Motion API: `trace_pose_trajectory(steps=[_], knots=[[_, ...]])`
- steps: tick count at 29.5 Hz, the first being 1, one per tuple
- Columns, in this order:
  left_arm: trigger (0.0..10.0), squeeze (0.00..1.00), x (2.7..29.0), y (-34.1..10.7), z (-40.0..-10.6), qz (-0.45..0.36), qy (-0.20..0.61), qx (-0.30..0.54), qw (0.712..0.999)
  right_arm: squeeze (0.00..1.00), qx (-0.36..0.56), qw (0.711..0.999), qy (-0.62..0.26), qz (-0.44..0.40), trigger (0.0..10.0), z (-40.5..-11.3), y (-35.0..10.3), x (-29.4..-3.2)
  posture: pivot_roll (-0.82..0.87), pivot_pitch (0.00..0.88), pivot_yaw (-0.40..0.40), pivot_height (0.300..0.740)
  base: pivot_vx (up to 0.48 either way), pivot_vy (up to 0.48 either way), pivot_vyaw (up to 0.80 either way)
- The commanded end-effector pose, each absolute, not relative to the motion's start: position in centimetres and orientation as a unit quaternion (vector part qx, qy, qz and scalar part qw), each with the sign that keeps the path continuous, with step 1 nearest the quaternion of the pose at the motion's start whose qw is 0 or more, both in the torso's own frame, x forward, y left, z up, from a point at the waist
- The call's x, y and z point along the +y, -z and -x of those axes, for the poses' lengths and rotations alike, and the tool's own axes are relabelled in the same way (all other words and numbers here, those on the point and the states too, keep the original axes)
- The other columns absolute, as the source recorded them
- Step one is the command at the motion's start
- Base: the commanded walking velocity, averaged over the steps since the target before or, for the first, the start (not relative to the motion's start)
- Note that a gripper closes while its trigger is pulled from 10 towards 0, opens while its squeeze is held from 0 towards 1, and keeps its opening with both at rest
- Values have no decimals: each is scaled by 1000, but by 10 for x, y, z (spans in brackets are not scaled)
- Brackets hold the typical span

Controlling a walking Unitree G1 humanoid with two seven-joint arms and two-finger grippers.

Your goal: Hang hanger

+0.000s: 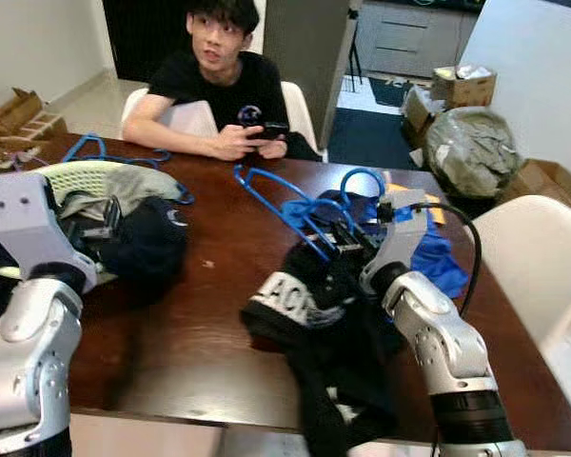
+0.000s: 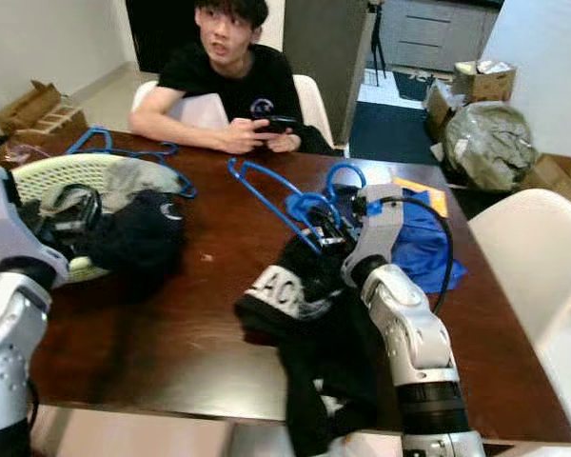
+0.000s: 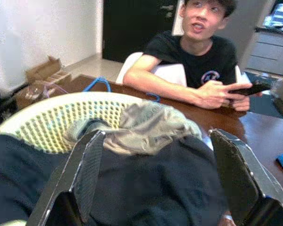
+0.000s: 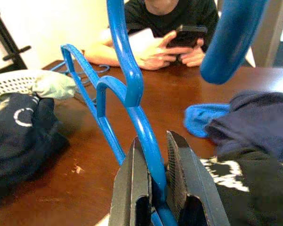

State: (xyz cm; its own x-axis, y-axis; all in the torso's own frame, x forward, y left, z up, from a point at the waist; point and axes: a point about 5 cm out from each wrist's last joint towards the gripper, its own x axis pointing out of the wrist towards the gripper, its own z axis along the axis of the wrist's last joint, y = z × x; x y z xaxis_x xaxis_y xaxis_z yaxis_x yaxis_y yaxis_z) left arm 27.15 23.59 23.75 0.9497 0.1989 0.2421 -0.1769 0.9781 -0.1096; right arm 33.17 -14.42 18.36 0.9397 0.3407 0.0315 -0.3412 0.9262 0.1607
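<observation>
Soft, even indoor light, dull sheen on the table, wrist views blurred up close.

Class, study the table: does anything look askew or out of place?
Yes. A black garment droops over the table's near edge, and dark clothes spill out of the laundry basket. The right gripper pinches a blue hanger that juts up tilted.

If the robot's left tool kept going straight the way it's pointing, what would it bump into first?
Probably the dark clothes heaped right under and ahead of the open left tool, spilling out of the laundry basket. The grey garment lies just beyond. Depth is hard to judge, so it might skim over them.
</observation>
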Motion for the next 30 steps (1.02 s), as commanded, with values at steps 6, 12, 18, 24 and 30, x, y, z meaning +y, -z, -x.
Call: trace_pose_trajectory(steps=[6,12,18,24,30], knots=[[10000,0,225,-236,-277,40,-55,-115,991,0,-7,981,-176,-86,10000,-331,-187,-143,123,23,-80,740,91,-111,0],[10000,0,224,-239,-281,40,-62,-112,991,0,-9,981,-175,-86,10000,-331,-187,-143,119,20,-79,740,89,-424,0],[10000,0,226,-248,-283,43,-51,-129,989,0,-16,981,-172,-86,10000,-331,-190,-143,119,20,-79,740,0,0,0],[10000,0,229,-250,-286,31,-31,-126,991,0,-22,981,-173,-81,10000,-332,-192,-142,121,13,-79,740,0,0,0],[10000,0,243,-224,-295,33,-35,-50,998,0,-24,982,-176,-70,10000,-332,-193,-142,119,6,-82,740,0,0,0]])
